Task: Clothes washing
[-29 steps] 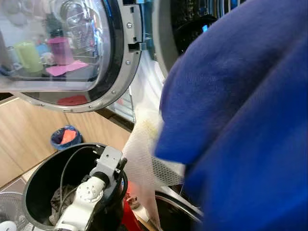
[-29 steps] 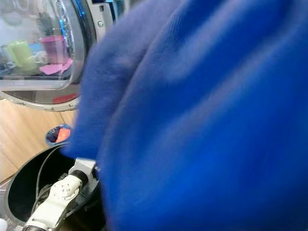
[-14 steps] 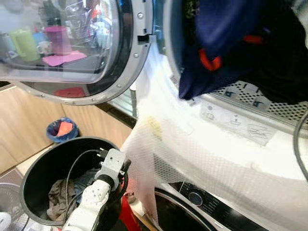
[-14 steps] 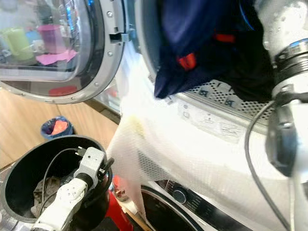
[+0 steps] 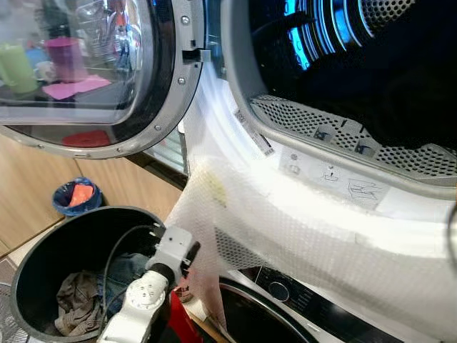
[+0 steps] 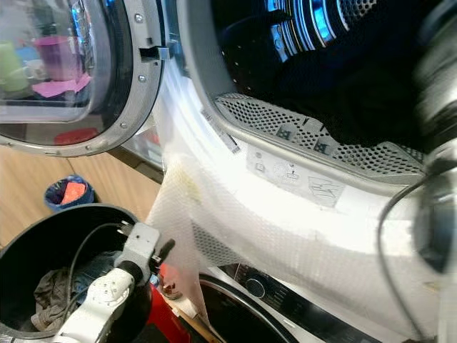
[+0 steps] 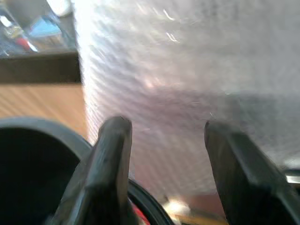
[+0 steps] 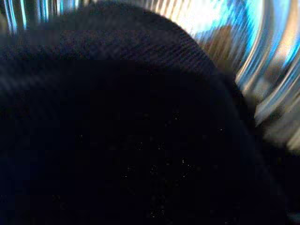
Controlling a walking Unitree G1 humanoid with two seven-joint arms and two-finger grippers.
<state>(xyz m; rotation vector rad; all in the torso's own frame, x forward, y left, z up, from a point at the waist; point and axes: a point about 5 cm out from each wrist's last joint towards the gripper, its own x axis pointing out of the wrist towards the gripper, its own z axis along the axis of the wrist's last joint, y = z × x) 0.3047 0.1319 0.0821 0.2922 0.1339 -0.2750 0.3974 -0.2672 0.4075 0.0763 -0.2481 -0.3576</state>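
Where the washer drum (image 5: 343,43) gapes, dark garment (image 8: 117,140) inside, far right. White bubble wrap (image 5: 285,221) draped below rim. Left tool (image 7: 164,164) spread apart above black bin (image 5: 43,243). Right tool: cannot tell.

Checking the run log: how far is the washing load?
Done: dark clothing lies inside the drum, door open. In hand: the right arm reaches toward the drum; its wrist view faces dark fabric. The left tool hangs open by the black bin. Left: clothes remain in the bin; white bubble wrap drapes below the drum's rim.
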